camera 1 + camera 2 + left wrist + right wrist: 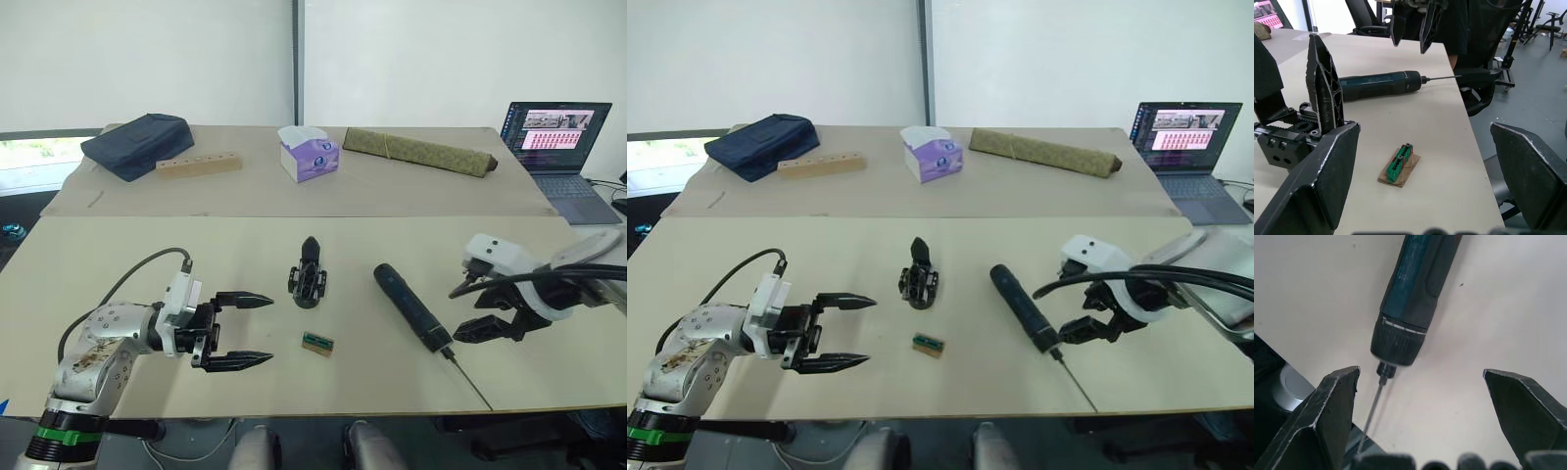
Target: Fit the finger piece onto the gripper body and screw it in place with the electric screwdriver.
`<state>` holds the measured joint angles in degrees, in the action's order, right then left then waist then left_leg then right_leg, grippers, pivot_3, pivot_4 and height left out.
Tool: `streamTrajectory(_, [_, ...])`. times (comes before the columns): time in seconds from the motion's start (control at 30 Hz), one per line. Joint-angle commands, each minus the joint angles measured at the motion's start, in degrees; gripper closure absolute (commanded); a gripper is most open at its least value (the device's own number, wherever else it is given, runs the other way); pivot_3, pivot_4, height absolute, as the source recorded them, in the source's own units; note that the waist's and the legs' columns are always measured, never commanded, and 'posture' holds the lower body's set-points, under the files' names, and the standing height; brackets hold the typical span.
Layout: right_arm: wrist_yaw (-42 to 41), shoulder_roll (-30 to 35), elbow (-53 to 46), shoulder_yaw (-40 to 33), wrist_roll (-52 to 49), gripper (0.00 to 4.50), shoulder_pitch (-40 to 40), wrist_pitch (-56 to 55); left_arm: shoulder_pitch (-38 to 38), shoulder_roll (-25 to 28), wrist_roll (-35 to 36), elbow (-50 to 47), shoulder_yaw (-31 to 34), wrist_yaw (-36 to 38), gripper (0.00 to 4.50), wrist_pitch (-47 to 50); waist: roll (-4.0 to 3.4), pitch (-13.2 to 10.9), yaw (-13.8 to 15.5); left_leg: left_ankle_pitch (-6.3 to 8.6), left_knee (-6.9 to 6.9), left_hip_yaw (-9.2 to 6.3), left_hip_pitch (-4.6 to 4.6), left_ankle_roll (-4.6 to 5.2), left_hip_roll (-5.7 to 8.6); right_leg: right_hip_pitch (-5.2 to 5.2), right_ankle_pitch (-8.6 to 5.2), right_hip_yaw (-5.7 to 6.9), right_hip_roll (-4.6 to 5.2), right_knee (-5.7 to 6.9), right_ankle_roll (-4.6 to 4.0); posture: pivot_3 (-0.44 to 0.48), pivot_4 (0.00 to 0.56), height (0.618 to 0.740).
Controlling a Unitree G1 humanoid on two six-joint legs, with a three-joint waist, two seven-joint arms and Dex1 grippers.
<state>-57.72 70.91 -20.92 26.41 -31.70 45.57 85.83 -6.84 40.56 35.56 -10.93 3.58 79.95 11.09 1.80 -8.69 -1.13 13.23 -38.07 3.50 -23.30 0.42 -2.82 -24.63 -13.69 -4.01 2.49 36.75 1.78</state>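
The gripper body (pixel 310 276) lies mid-table, its black prong (pixel 1325 83) pointing away from me. I cannot tell the finger piece apart from that assembly. To its right the electric screwdriver (pixel 411 305) lies flat, its thin bit (pixel 1374 406) aimed at the table's front edge. My left gripper (pixel 266 330) hovers open just left of the body, level with a small green-and-brown block (pixel 1398 165). On the other side my right gripper (pixel 458 313) is open beside the screwdriver's bit end, with the chuck (pixel 1398 345) between its fingers' line and nothing held.
Along the back table stand a dark bag (pixel 137 144), a wooden block (pixel 199 164), a tissue box (pixel 309 154) and an olive fabric roll (pixel 421 152). A laptop (pixel 563 147) sits far right. Black office chairs (pixel 1484 83) stand past the table's front edge.
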Motion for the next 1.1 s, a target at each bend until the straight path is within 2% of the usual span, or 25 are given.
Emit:
streamTrajectory(0.03, [2.3,-2.4,0.8,2.8,1.5,0.03,2.2,2.5,0.3,0.3,-0.4,-1.7,0.8,-0.3,0.00,-1.3,0.00,0.0,0.1,0.00,0.00,-0.01,-0.02,0.00,0.00,-0.01,0.00,0.00,-0.01,0.01,0.00,0.000,0.150,0.740])
streamTrajectory(0.43, [5.8,-13.2,12.0,12.7,7.9,0.03,6.3,-1.6,2.3,1.5,0.0,-4.9,0.8,-1.2,0.00,0.0,0.00,0.0,0.2,-0.01,-0.02,0.00,-0.09,0.00,0.02,-0.08,0.03,0.00,-0.02,0.05,0.02,0.000,0.150,0.740])
streamTrajectory(0.67, [3.6,-10.6,9.6,16.8,10.3,0.03,3.9,-5.6,3.7,2.2,0.4,-6.7,1.5,-1.7,0.00,0.7,0.06,0.0,0.3,-0.01,-0.06,-0.02,-0.01,0.00,0.01,0.03,0.04,0.02,-0.02,0.05,0.03,0.000,0.150,0.740])
streamTrajectory(0.83, [2.4,-10.5,11.2,16.4,11.5,0.03,2.6,-7.3,4.9,3.2,1.1,-7.9,1.6,-2.0,0.00,1.5,0.20,0.1,0.2,0.00,-0.06,-0.03,0.04,0.00,0.01,0.08,0.03,0.03,-0.02,0.04,0.04,0.000,0.150,0.740])
streamTrajectory(0.93, [1.6,-9.5,11.7,14.3,11.7,0.86,2.3,-8.0,5.1,3.4,1.1,-7.9,1.4,-1.8,0.00,1.5,0.30,0.2,0.4,0.00,-0.06,-0.04,0.05,0.00,0.00,0.11,0.03,0.05,-0.01,0.04,0.03,0.000,0.150,0.740])
streamTrajectory(1.03, [2.0,-8.5,11.2,12.5,11.8,1.98,1.3,-7.7,3.9,3.3,0.9,-6.7,0.9,-1.5,0.00,1.4,0.29,0.2,0.6,0.00,-0.06,-0.05,0.02,0.00,0.02,0.10,0.01,0.05,0.00,0.02,0.03,0.000,0.150,0.740])
streamTrajectory(1.1, [2.3,-8.6,10.8,11.5,11.7,2.56,0.6,-7.3,2.9,3.2,0.7,-5.7,0.6,-1.1,0.00,1.3,0.29,0.2,0.6,0.00,-0.06,-0.05,-0.02,0.00,0.03,0.08,0.00,0.05,0.00,0.01,0.03,0.000,0.150,0.740])
